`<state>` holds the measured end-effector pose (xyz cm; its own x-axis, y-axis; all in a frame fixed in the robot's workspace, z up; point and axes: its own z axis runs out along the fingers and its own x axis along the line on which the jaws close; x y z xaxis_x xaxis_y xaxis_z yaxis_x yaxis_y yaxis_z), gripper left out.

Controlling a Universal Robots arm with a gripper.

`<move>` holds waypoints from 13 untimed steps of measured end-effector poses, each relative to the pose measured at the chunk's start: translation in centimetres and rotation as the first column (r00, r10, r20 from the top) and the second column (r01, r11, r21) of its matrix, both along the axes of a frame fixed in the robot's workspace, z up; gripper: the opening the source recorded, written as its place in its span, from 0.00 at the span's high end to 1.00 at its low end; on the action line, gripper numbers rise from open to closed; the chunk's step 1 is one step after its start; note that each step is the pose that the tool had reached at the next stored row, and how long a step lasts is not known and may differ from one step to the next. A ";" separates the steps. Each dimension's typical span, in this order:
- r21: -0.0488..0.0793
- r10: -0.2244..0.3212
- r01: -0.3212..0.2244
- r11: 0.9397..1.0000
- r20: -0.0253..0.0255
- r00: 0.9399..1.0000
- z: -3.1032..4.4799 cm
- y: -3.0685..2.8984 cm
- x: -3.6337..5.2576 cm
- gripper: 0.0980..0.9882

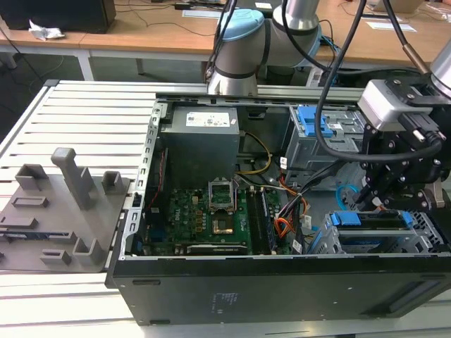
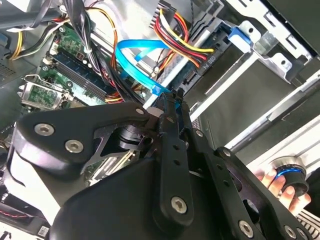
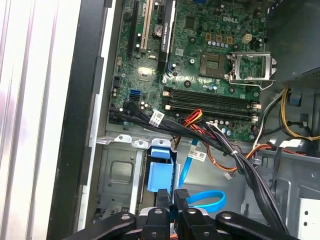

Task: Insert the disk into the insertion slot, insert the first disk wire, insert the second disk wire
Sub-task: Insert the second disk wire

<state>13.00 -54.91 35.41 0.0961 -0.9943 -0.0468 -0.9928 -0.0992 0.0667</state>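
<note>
The disk [image 1: 372, 220], in its bright blue carrier [image 3: 160, 172], lies inside the insertion slot [image 1: 425, 236], the silvery cage at the exterior view's right. My gripper [image 1: 370, 201] hangs just above the disk's end. Its fingers [image 2: 171, 96] are shut together on the end of the second disk wire [image 2: 134, 56], whose light-blue loop runs up to the fingertips [image 3: 172, 194]. The first disk wire [image 2: 192, 47], an orange-red bundle with a dark plug, lies just beyond, by the cage wall. Whether that plug is seated I cannot tell.
The motherboard [image 1: 204, 211] and grey power supply [image 1: 201, 141] fill the case to the exterior view's left. A second bay with a blue latch [image 1: 313, 123] stands behind. Black cable bundles [image 3: 225, 145] cross beside the cage. A person's hand [image 2: 277, 187] holds a knob outside the case.
</note>
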 end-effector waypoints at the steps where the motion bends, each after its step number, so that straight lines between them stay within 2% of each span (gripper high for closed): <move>1: 0.000 0.000 0.000 1.000 0.000 1.000 -0.01 -0.22 0.00 0.93; 6: 0.000 0.000 0.000 1.000 0.000 1.000 -0.04 -0.62 0.00 0.93; 13: 0.000 0.000 0.000 1.000 0.000 1.000 -0.16 -0.65 0.12 0.93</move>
